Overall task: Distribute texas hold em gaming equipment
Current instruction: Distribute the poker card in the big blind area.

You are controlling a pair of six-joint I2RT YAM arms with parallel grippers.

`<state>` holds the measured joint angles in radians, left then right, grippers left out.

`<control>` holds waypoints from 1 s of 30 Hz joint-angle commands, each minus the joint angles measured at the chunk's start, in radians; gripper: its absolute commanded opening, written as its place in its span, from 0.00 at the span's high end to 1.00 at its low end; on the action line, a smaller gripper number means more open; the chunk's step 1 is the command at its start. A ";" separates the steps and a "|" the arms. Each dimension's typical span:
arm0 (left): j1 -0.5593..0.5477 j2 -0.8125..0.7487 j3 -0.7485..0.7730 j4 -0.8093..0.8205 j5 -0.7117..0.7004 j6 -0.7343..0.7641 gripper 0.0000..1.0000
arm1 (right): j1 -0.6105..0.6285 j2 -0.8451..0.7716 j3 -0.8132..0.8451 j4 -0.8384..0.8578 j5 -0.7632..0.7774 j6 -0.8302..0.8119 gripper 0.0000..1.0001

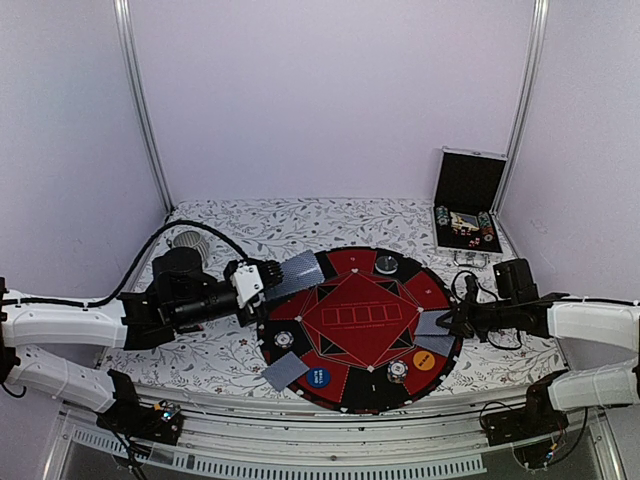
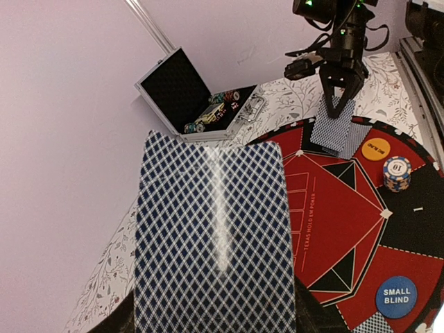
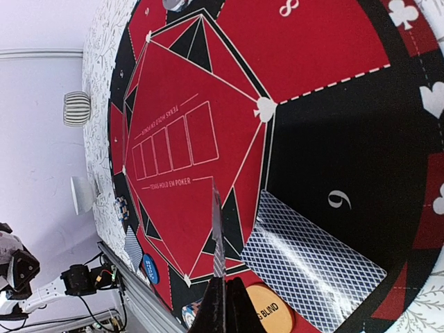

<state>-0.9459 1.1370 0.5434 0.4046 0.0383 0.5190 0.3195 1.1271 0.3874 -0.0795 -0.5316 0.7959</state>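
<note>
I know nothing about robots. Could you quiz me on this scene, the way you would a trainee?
1. True or false: the black case at the table's far right corner stands open.
2. What is the left gripper holding? A) a die B) a playing card C) a pen
3. Fill in the missing word: the blue marker disc on the round mat reads "SMALL ____".

Key: 1 true; 2 B; 3 BLIND.
</note>
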 commanded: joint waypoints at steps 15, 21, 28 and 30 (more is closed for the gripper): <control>-0.022 -0.006 0.026 0.012 0.000 -0.005 0.47 | -0.017 0.065 -0.085 0.121 -0.075 0.044 0.98; -0.023 -0.010 0.024 0.012 -0.001 -0.003 0.47 | -0.037 0.035 -0.097 0.118 -0.058 0.057 0.98; -0.026 -0.011 0.024 0.009 0.000 -0.001 0.47 | -0.041 0.036 -0.098 0.117 -0.056 0.062 0.94; -0.026 -0.010 0.025 0.009 -0.003 -0.001 0.47 | -0.041 0.032 -0.099 0.118 -0.057 0.067 0.93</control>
<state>-0.9550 1.1370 0.5434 0.4026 0.0372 0.5194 0.2855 1.1774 0.2977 0.0235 -0.5934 0.8528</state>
